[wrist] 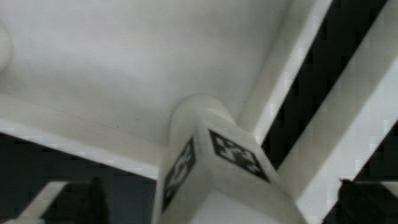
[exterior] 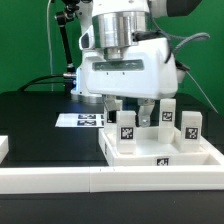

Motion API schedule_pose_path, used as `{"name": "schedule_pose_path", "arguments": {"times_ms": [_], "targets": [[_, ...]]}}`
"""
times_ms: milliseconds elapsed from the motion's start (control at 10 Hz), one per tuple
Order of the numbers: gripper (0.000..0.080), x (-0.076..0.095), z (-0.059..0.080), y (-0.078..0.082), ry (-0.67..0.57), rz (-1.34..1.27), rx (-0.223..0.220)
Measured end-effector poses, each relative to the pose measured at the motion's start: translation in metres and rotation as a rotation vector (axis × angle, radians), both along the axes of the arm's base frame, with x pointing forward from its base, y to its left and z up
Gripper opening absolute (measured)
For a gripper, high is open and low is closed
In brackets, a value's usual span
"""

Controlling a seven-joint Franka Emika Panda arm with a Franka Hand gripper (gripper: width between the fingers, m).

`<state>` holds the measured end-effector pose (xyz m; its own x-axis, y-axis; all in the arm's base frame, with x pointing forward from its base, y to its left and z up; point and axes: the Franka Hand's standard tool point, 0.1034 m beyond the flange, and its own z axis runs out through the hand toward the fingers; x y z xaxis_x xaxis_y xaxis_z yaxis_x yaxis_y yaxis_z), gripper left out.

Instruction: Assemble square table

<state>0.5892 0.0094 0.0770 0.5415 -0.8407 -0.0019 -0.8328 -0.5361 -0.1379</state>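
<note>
Item: white plastic square slab with raised rim (exterior: 160, 152), lying on black table (exterior: 40, 120); short white blocky tagged legs (exterior: 190, 127) standing upon it. Two-finger gripper (exterior: 133, 108) hovering, jaws apart, straddling one leg (wrist: 214, 160).

Looked onto a white leg (wrist: 210, 135) with a black-and-white tag (wrist: 235, 156) on one face and a second, foreshortened, on the adjoining face. Found the square slab (wrist: 125, 60), white and bare, spreading from the leg's nine to twelve o'clock, its raised rim (wrist: 285, 70) running towards one o'clock. Showed dark table (wrist: 331, 90) beyond the rim. Caught the gripper (wrist: 205, 205) spread wide, blurred fingers (wrist: 50, 200) at the leg's seven and five o'clock, apart from it.
</note>
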Motion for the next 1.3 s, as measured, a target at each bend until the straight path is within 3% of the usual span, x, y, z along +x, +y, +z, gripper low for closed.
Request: {"name": "schedule_pose_path", "arguments": {"times_ms": [1300], "targets": [[0.0649,0.0000,0.0001,-0.0040,-0.052,0.969,-0.129]]}}
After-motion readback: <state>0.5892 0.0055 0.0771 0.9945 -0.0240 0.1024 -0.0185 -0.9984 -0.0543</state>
